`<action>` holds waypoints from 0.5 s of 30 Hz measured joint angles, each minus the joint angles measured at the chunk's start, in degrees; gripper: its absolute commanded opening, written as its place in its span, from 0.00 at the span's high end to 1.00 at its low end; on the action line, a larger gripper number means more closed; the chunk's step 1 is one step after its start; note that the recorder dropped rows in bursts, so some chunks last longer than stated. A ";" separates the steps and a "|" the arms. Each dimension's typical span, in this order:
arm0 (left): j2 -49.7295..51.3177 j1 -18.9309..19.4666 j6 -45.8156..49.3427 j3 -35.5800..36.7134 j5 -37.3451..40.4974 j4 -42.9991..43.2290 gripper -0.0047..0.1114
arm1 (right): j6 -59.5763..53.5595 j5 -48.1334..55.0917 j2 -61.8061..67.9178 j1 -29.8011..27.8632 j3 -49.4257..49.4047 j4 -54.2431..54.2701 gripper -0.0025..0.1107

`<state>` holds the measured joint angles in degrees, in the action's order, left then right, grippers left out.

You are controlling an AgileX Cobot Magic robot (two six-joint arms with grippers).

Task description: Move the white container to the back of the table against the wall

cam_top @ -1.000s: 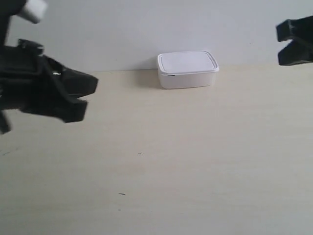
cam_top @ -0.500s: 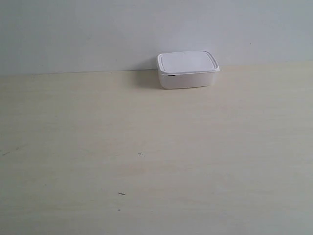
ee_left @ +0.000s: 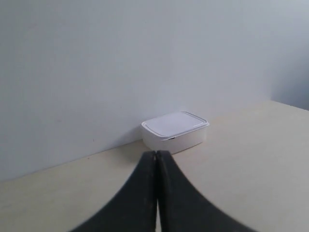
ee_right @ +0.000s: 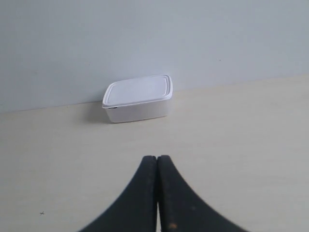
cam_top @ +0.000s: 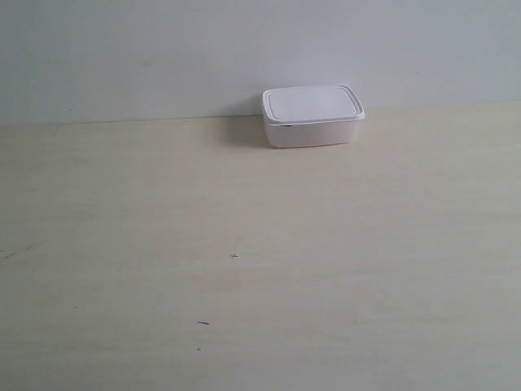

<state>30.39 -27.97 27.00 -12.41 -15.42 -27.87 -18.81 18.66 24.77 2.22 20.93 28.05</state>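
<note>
Exterior view: the white container point(cam_top: 313, 133) sits flat at the far edge of the table point(cam_top: 244, 269), with its lid point(cam_top: 311, 103) on. Its back side looks to be right up against the wall point(cam_top: 163, 57), though the tiny line where they meet is too small to be sure of. Nothing else is near the box, only bare table and a few little dark specks point(cam_top: 234, 257) closer to the camera. No arm shows in this view at all. In the left wrist view the left gripper point(ee_left: 156, 154) has its two fingers pressed tight together with nothing between them, and the box is well apart from it, out in front by the wall. The right wrist view shows the same thing: the right gripper point(ee_right: 157, 158) is squeezed closed on nothing and is far from the box. I think the moving job is done, because the box is where it should be. The next move calls for very little: keep both arms away from the box so it does not get bumped off the wall.
</note>
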 measured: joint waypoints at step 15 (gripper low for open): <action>0.00 0.00 0.00 1.56 0.33 0.37 0.96 | -0.11 0.61 -2.63 0.00 -0.44 0.33 0.98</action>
<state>30.39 -27.97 27.00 -10.85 -15.09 -27.50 -18.92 19.27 22.15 2.22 20.49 28.38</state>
